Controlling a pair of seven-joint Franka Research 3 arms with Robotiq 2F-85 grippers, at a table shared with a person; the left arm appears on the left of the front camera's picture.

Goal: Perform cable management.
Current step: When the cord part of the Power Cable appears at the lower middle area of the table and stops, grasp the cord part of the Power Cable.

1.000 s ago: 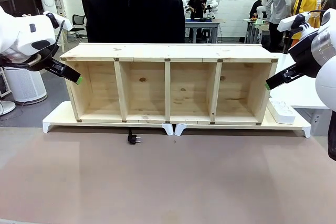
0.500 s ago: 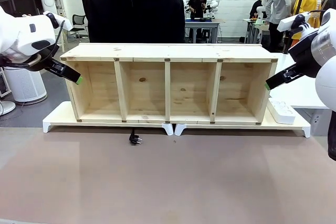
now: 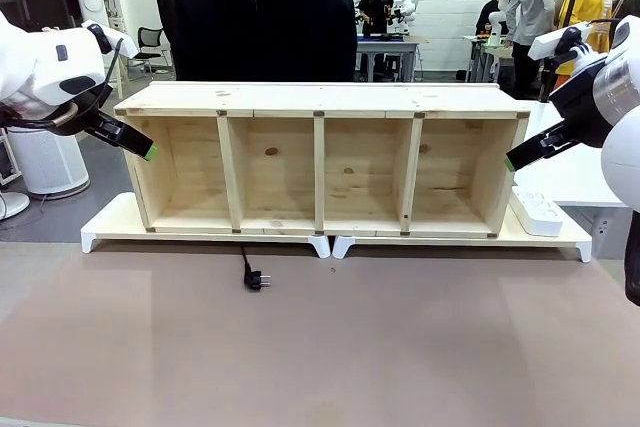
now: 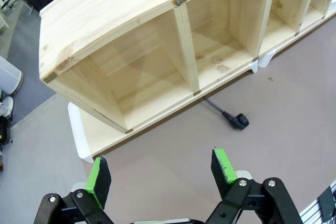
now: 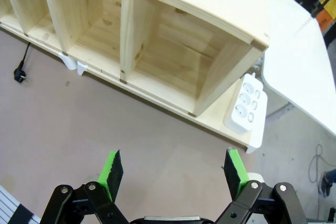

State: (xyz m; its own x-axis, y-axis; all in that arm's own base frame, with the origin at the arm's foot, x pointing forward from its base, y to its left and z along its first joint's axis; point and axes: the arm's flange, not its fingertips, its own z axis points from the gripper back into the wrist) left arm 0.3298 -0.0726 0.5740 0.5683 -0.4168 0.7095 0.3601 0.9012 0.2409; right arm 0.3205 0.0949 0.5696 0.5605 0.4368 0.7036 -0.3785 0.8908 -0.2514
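Looking across a brown table (image 3: 320, 357) at a four-bay pine shelf (image 3: 320, 162), dead ahead of both arms. Got the left gripper (image 4: 160, 174) and right gripper (image 5: 173, 167) hanging up by the shelf's two ends, green pads spread wide, gripping nothing. Ahead of the right gripper, lined up with its right-hand finger in the wrist view: a white power strip (image 5: 245, 109). Then the cable (image 4: 240, 121), poking out from under the shelf with its two-pin end flat on the table. Ahead of the left gripper, a bit past its right finger; way off up-left of the right gripper. Well apart from both.
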